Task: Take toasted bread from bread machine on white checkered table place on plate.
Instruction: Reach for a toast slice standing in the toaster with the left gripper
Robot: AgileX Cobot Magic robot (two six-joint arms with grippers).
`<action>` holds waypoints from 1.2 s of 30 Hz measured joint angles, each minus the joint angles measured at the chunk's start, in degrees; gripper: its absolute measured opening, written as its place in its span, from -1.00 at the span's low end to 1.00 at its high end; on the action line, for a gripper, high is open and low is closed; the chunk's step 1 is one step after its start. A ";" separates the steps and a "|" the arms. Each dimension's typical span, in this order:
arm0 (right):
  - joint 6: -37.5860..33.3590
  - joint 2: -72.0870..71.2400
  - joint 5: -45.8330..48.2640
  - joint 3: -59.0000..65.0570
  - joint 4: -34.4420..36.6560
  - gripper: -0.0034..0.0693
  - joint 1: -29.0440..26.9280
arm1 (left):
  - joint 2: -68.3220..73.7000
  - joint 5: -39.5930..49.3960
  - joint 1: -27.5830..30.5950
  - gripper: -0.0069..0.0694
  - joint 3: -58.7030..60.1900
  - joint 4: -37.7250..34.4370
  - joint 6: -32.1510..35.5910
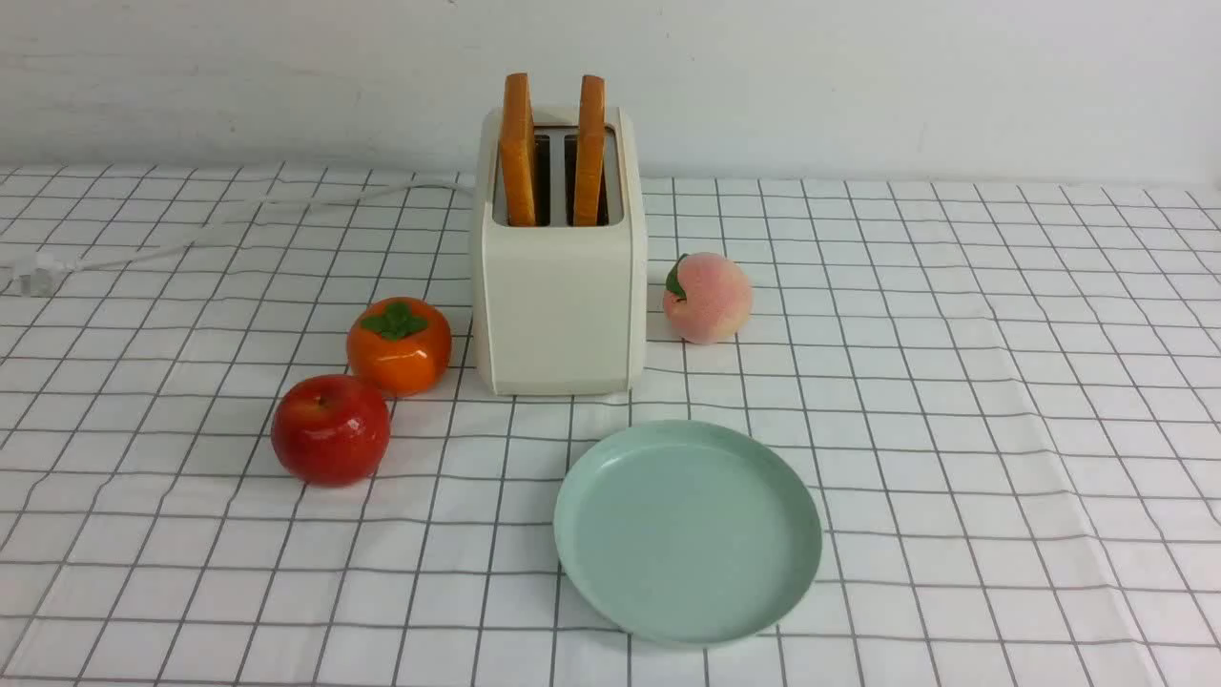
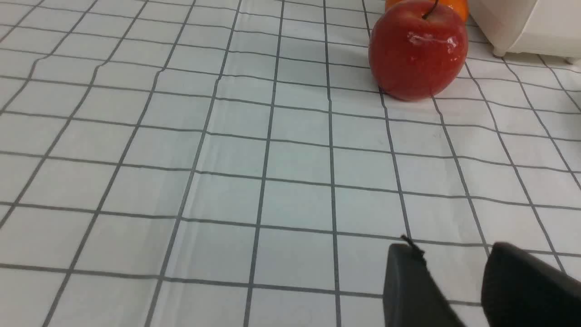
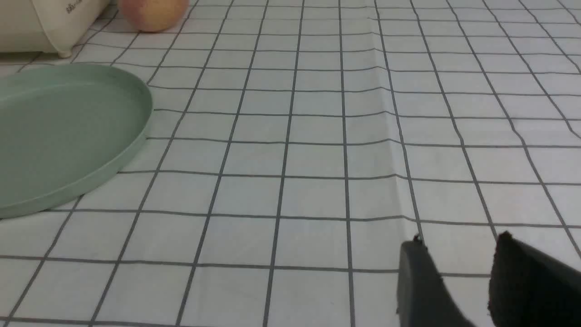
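Two slices of toast up in the toaster, both grippers open

So in the front view there's a boxy cream-white toaster (image 1: 561, 305) with two golden-brown square toast slices (image 1: 554, 153) poking up, one per slot. The round pale green plate (image 1: 687, 534) sits bare, closer to the camera, on the white checkered table (image 1: 954, 401). A pink peach with a green leaf (image 1: 711, 298) is just right of the toaster; a glossy orange persimmon (image 1: 401, 345) and shiny red apple (image 1: 331, 429) are to its left. White cord (image 1: 362, 197) too.

Left wrist view: the dark left gripper (image 2: 458, 272) is partly open, nothing between its fingers.

Right wrist view: the dark right gripper (image 3: 467, 268) is also partly open and holding nothing, well apart from the plate.
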 joint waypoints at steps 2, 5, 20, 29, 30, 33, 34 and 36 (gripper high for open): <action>0.00 0.00 0.00 0.00 0.00 -0.24 0.00 | 0.00 0.00 0.00 -0.20 0.00 0.00 0.00; 0.00 0.00 0.00 0.00 0.00 -0.24 0.00 | 0.00 0.00 0.00 -0.20 0.00 0.00 0.00; 0.00 0.00 0.00 0.00 0.00 -0.24 0.00 | 0.00 0.00 0.00 -0.20 0.00 0.00 0.00; 0.00 0.00 0.00 0.00 0.00 -0.24 0.00 | 0.00 -0.38 0.00 -0.20 0.00 0.06 0.00; 0.00 0.00 0.00 0.00 0.00 -0.24 0.00 | 0.00 -1.38 0.00 -0.20 0.00 -0.33 -0.14; 0.00 0.00 0.00 0.00 0.00 -0.24 0.00 | 0.00 -6.23 0.00 -0.20 0.00 -8.89 -4.35; 0.00 0.00 0.00 0.00 0.00 -0.24 0.00 | 0.00 -6.96 0.00 -0.20 0.00 -9.81 -4.84; 0.00 0.00 0.00 0.00 0.00 -0.24 0.00 | 0.00 -11.39 0.00 -0.20 0.00 -23.05 -11.25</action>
